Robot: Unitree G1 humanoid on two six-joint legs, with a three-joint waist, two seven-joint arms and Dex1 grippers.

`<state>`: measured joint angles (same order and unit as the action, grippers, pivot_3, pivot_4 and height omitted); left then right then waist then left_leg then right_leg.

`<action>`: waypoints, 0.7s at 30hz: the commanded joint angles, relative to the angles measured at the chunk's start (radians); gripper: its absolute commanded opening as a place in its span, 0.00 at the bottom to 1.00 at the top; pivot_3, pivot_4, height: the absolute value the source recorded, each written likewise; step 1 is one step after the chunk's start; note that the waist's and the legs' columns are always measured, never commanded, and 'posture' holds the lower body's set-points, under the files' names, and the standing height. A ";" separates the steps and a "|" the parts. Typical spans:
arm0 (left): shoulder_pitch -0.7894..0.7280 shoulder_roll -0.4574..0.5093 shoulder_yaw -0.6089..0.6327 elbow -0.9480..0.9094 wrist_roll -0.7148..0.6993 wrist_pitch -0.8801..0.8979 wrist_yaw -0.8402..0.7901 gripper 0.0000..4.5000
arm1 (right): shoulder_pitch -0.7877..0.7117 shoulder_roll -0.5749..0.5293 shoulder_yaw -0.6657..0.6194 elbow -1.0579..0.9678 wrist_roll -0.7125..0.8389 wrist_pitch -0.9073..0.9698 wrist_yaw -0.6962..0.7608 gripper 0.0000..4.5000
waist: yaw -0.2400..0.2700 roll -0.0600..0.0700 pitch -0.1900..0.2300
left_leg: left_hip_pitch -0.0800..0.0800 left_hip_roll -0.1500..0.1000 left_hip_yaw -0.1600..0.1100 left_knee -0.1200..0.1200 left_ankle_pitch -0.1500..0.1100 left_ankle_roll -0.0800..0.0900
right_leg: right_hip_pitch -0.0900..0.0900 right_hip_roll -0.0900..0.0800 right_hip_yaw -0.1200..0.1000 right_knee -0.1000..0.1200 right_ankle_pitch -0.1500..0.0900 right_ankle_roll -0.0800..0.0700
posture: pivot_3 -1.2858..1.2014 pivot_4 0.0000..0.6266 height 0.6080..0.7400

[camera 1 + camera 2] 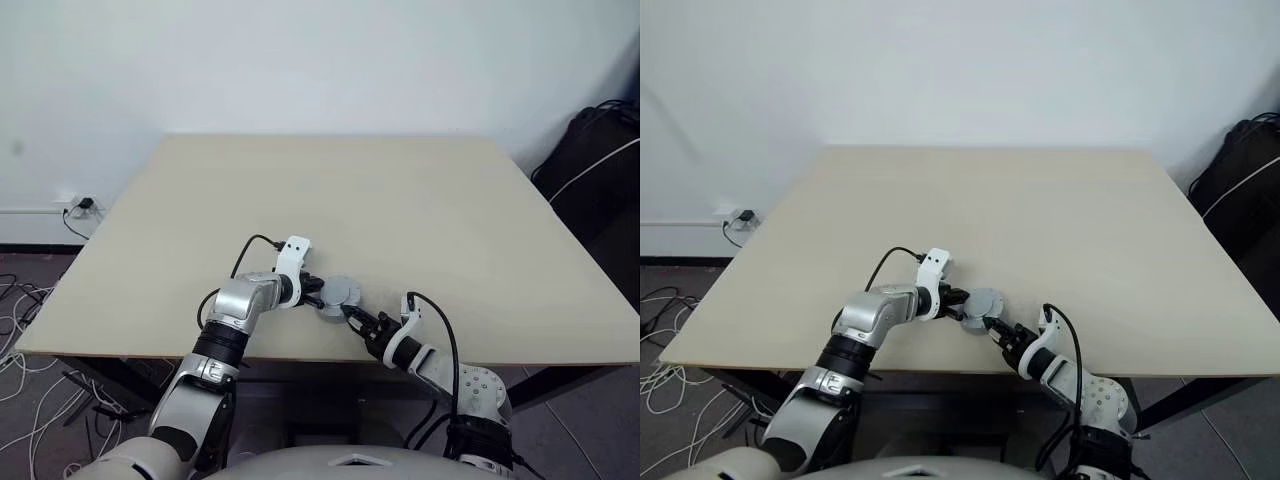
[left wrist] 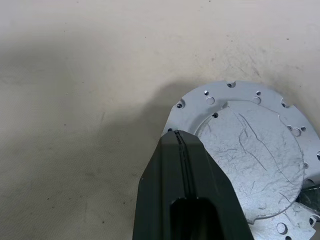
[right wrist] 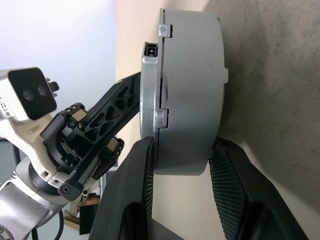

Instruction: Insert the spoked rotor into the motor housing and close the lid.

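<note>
Silver-grey metal shows low in the middle of the head view, near the front edge of the beige counter [image 1: 400, 200]: this is the closed motor assembly, the lid [image 2: 250, 150] sitting on the housing [image 3: 192, 90]. The rotor cannot be seen. The left claw [image 1: 312, 296] comes from the left of the frame with its two black fingers [image 2: 182, 190] pressed together, their tip resting on the lid's rim. The right claw [image 3: 182, 165] reaches in from the lower right and has one finger on each flat side of the assembly, close to the metal; a firm grip I cannot tell.
</note>
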<state>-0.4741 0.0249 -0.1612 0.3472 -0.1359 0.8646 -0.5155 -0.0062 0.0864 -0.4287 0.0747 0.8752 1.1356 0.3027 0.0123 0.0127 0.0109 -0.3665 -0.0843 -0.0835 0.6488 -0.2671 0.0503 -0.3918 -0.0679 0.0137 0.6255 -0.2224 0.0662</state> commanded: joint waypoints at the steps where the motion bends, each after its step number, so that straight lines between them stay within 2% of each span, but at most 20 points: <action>1: 0.038 -0.044 -0.049 0.022 -0.026 0.044 -0.021 0.00 | -0.014 0.030 0.062 -0.004 -0.005 -0.009 -0.015 0.29 | 0.000 0.000 0.000 | 0.000 0.000 0.000 0.000 0.000 0.000 | 0.000 0.000 0.000 0.000 0.000 0.000 | 0.52 0.00 1.00; 4: 0.054 -0.046 -0.036 -0.022 -0.032 0.037 -0.008 0.00 | -0.013 0.032 0.060 -0.004 -0.003 -0.012 -0.018 0.29 | -0.001 0.000 0.000 | 0.000 0.000 0.000 0.000 0.000 0.000 | 0.000 0.000 0.000 0.000 0.000 0.000 | 0.52 0.00 1.00; 7: 0.084 -0.070 0.034 -0.105 -0.050 -0.010 0.051 0.00 | -0.008 0.038 0.055 -0.005 0.003 -0.017 -0.019 0.29 | -0.001 0.001 0.001 | -0.001 0.000 0.000 0.000 0.000 0.000 | -0.001 0.000 0.001 0.000 0.000 0.000 | 0.52 0.00 1.00; 12: 0.173 -0.145 0.149 -0.234 -0.019 -0.268 0.239 0.00 | -0.001 0.043 0.045 -0.004 0.026 -0.037 -0.018 0.29 | -0.002 -0.004 0.010 | -0.006 0.000 0.000 0.000 0.000 0.000 | -0.006 -0.001 0.001 0.000 0.000 0.000 | 0.52 0.00 1.00; 14: 0.220 -0.153 0.141 -0.265 0.043 -0.420 0.346 0.00 | 0.000 0.041 0.044 -0.003 0.037 -0.045 -0.019 0.29 | -0.009 -0.004 0.010 | -0.011 0.001 0.000 0.000 0.001 -0.002 | -0.011 0.000 0.002 0.001 0.002 -0.001 | 0.52 0.00 1.00; 17: 0.289 -0.140 0.114 -0.300 0.077 -0.530 0.407 0.00 | 0.001 0.038 0.047 -0.003 0.052 -0.054 -0.017 0.29 | -0.008 -0.003 0.010 | -0.013 0.002 0.001 -0.002 0.002 -0.003 | -0.016 0.001 0.002 0.001 0.005 -0.008 | 0.52 0.00 1.00; 21: 0.378 -0.148 0.172 -0.339 -0.121 -0.548 0.277 0.00 | -0.002 0.035 0.045 -0.015 0.077 -0.058 -0.009 0.29 | -0.008 -0.003 0.011 | -0.013 0.001 0.002 -0.002 0.001 -0.002 | -0.016 0.001 0.002 0.001 0.005 -0.009 | 0.52 0.00 1.00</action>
<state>-0.1030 -0.0566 -0.0034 0.0703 -0.1771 0.3432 -0.1866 -0.0019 0.0853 -0.3968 0.0752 0.9289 1.0953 0.2985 0.0043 0.0099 0.0216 -0.3801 -0.0828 -0.0817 0.6476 -0.2659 0.0485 -0.4084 -0.0671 0.0158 0.6263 -0.2179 0.0576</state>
